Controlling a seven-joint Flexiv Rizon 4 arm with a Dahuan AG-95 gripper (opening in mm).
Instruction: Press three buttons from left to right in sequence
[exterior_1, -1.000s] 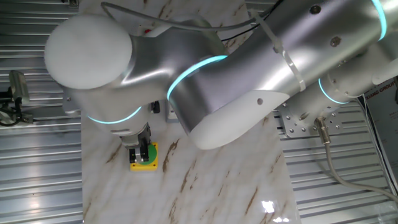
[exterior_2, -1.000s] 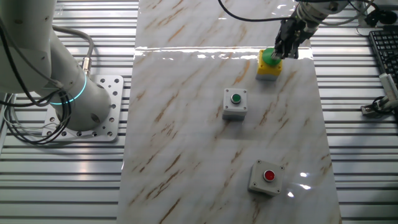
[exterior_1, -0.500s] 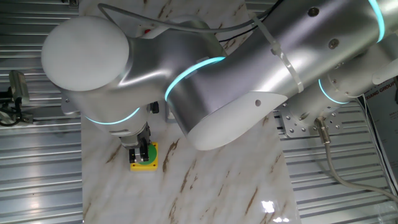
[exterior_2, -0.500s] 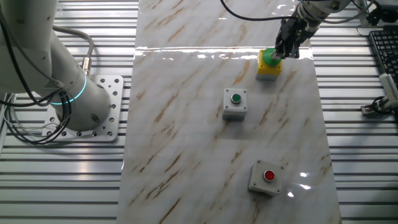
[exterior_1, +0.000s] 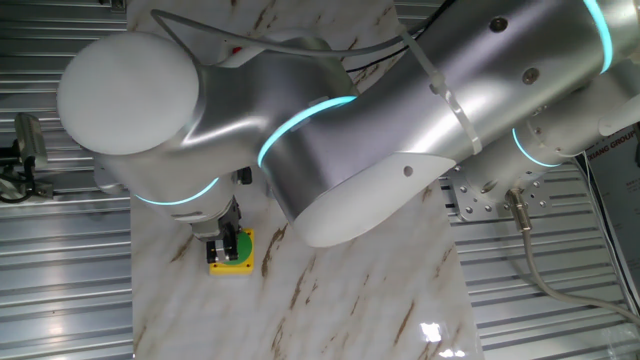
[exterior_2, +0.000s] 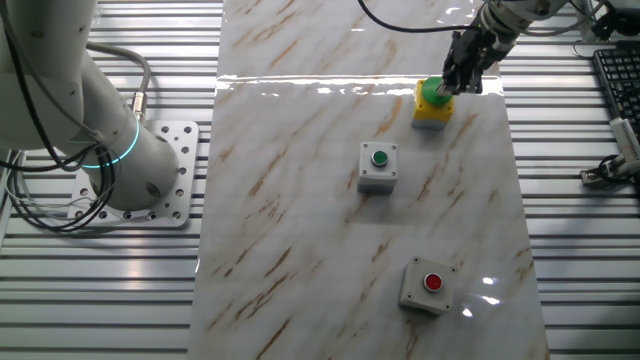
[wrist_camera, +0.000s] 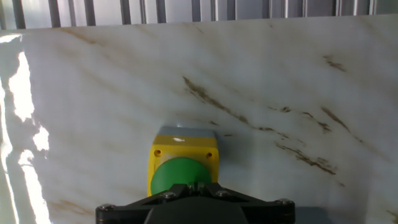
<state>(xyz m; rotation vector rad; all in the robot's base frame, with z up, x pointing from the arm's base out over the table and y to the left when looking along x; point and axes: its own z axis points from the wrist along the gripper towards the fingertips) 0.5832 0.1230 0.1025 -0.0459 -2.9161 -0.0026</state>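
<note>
Three button boxes sit on my marble desk (exterior_2: 300, 200); my gripper (exterior_2: 462, 72) rests on the yellow box's green dome button (exterior_2: 433, 92), fingers' state unclear.

One fixed view is looking down from close behind the arm (exterior_1: 380, 140), which is filling most of its frame. The other is facing the table (exterior_2: 300, 200) from higher up. The hand view is sitting nearest, sharing the yellow box (wrist_camera: 185, 158) at 6 o'clock.
</note>
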